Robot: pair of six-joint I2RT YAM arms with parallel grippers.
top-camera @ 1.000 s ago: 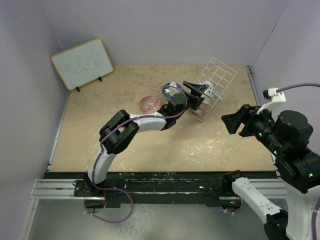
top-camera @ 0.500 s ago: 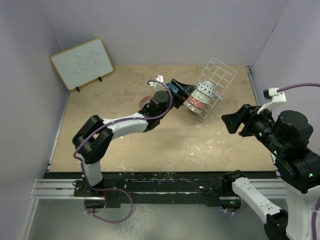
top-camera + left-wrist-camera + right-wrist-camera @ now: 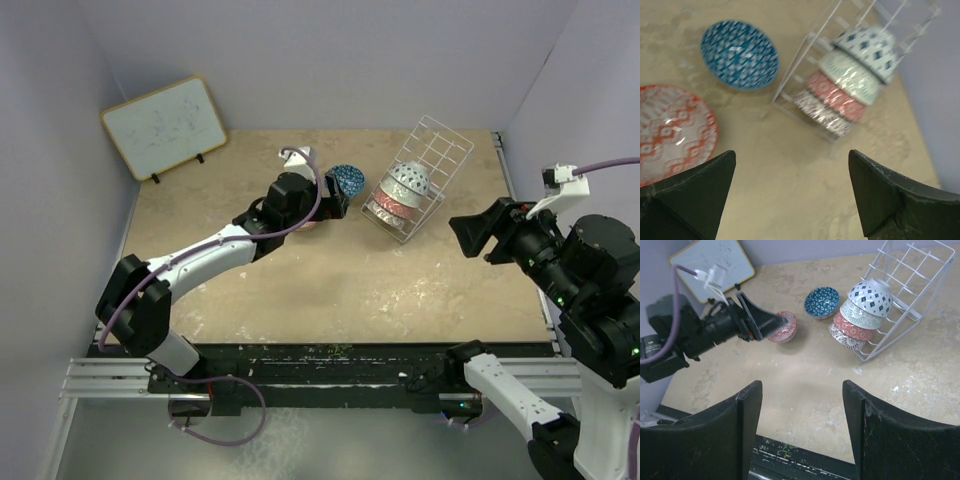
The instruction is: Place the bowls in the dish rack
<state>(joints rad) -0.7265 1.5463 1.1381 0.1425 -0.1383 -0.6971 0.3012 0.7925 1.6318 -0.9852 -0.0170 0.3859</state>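
The white wire grid dish rack (image 3: 912,270) stands in the upper right of the right wrist view with four small patterned ceramic bowls nested on edge in it, a white-and-navy bowl (image 3: 870,296) topmost, then a mint bowl (image 3: 859,315), a red bowl (image 3: 852,330) and a grey bowl (image 3: 846,342), while a blue-lined bowl (image 3: 821,302) and a red-and-white bowl (image 3: 785,330) lie outside it to its left.

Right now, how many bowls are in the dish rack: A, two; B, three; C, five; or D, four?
D: four bowls sit nested in the dish rack, while the blue bowl and the red bowl are out on the table.
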